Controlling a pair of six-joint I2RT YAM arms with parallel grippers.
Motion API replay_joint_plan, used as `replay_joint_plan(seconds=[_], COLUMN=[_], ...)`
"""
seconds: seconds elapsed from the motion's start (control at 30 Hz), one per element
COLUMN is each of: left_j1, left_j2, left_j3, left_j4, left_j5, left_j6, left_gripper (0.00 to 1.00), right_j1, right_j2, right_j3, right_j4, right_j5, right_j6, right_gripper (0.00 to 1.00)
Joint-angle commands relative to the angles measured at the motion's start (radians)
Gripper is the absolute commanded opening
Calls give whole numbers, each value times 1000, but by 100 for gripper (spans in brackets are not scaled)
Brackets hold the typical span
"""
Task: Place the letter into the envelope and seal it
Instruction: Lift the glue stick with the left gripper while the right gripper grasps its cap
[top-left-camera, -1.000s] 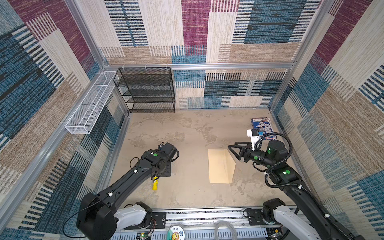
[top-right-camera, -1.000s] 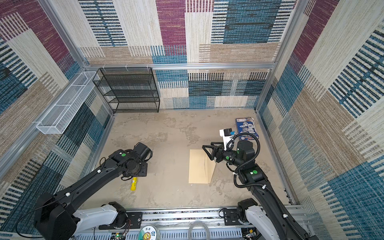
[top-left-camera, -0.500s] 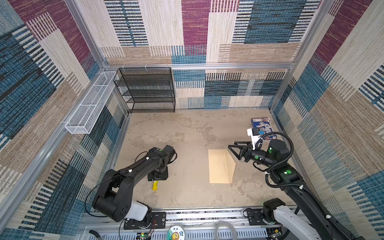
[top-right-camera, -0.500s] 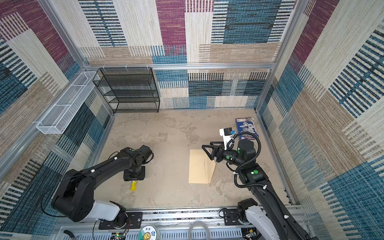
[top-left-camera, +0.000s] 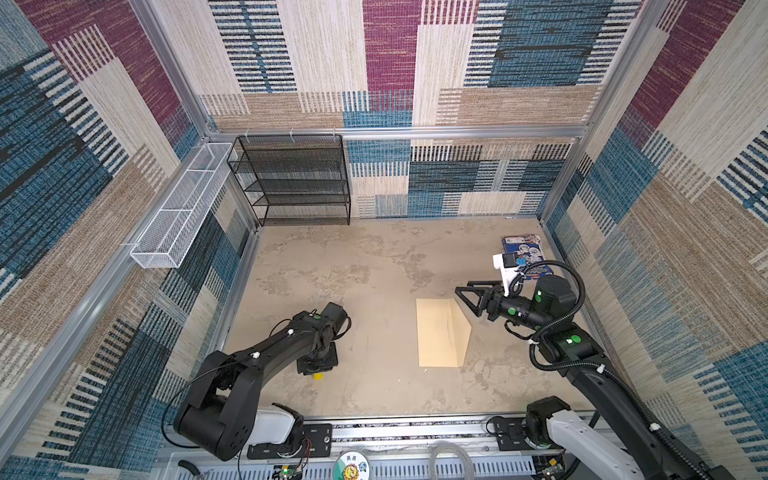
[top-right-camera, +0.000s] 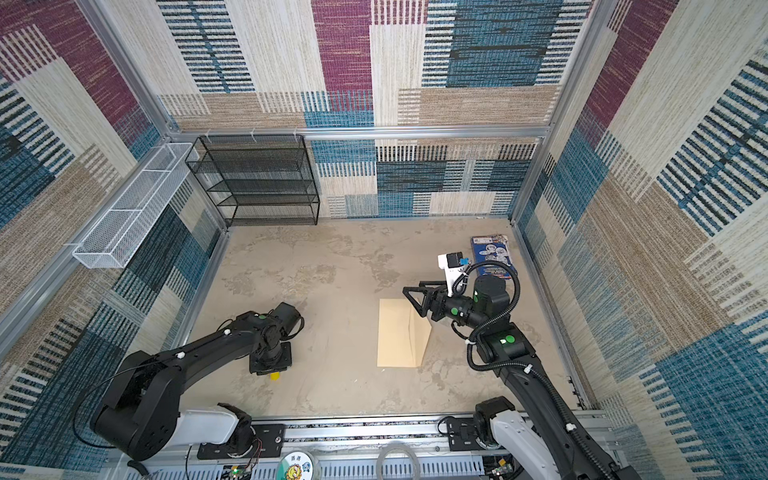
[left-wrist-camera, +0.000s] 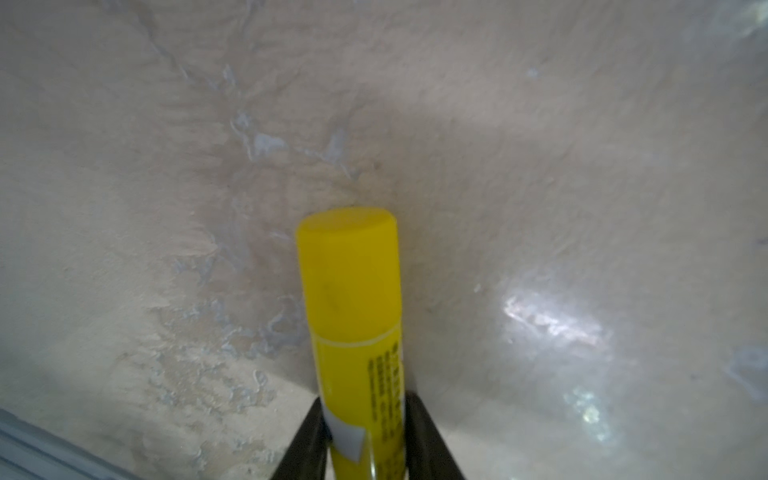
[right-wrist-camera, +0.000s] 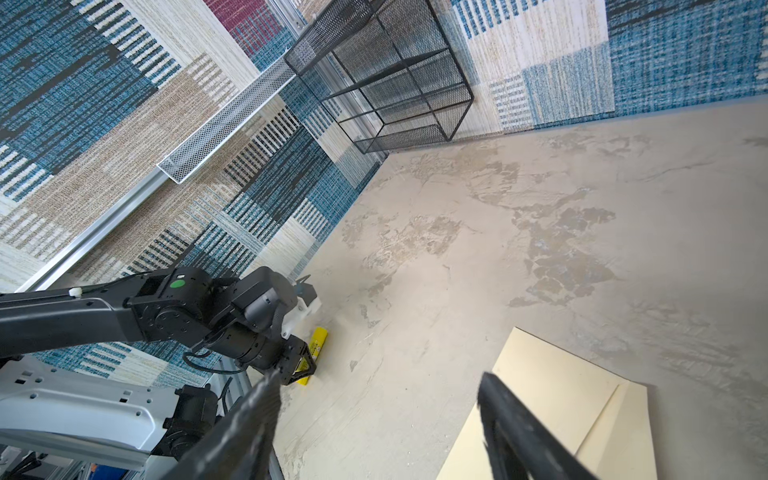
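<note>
The left hand (left-wrist-camera: 365, 411) pinches a yellow glue stick (left-wrist-camera: 351, 291) lying on the table (top-left-camera: 374, 266), while the right hand (top-left-camera: 467, 301) hangs spread above a corner of the tan envelope (top-left-camera: 436, 332), which lies mid-table with its flap lifted

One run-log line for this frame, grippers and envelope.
left gripper: jaws flanking glue stick on table | right gripper: open, above envelope | envelope: flap open

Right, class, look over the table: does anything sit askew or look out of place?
The envelope lies flat, but its flap along one long edge stands open, not folded shut. A yellow glue stick lies on its side between the fingers of the left hand. Nothing looks spilled or torn.
</note>
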Motion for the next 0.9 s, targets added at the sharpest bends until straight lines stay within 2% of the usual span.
replay_joint_plan(seconds=[0.0, 0.2, 0.3, 0.37, 0.43, 0.63, 0.87], left_j1=[-2, -55, -157, -220, -277, -400, -479], left_j2=[10, -61, -161, -216, -240, -159, -91], left_j3=[-19, 1, 44, 71, 105, 204, 229], left_j4=[37, 109, 167, 244, 309, 365, 418], left_j5=[75, 130, 141, 200, 255, 356, 352], left_j6=[-10, 79, 160, 237, 306, 459, 491], left_gripper=[28, 17, 14, 14, 10, 7, 0], right_j1=[0, -2, -1, -1, 2, 91, 171], right_j2=[11, 64, 130, 183, 221, 244, 309], right_j3=[6, 12, 2, -1, -15, -38, -55], right_j4=[16, -42, -67, -74, -40, 58, 123], right_j5=[2, -4, -62, -102, -148, -174, -159], right_j6=[19, 32, 71, 90, 114, 164, 208], right_gripper=[77, 77, 76, 74, 71, 71, 69])
